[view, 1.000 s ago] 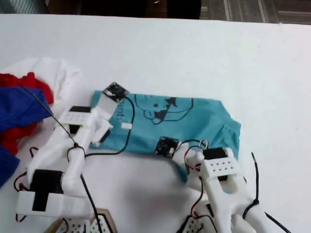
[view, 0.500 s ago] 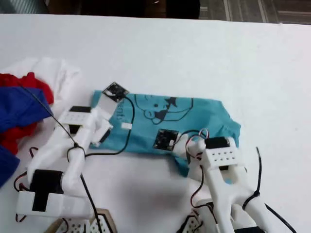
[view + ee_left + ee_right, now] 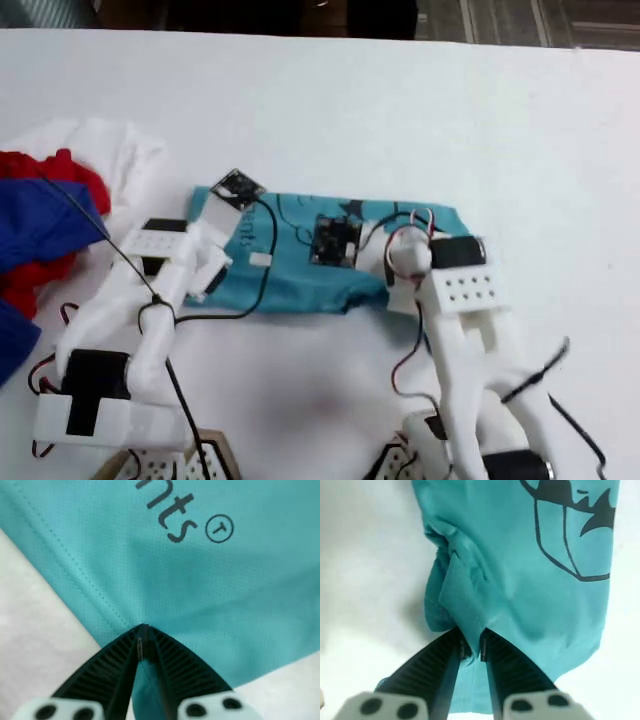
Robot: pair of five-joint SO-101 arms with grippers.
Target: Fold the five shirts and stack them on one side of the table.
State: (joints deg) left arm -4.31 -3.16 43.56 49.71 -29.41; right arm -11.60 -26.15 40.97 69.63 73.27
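White table [image 3: 400, 100] fills the high view, with a dark strip of room along the top edge. A teal shirt [image 3: 300, 275] with a dark printed drawing and lettering lies flat across the middle of the frame, and both arms reach onto it from the bottom edge. The left gripper [image 3: 143, 635] sits at the shirt's left end, its black ribbed jaws pinched tight on the stitched hem, where the cloth meets the bare table. The right gripper [image 3: 471, 647] is over the right half of the shirt, jaws clamped on a bunched fold of the teal cloth, which gathers into creases just beyond its tips, with the printed drawing beside them. At the left edge of the high view lies a loose pile of shirts [image 3: 60, 170], red, blue and white, just apart from the teal one.
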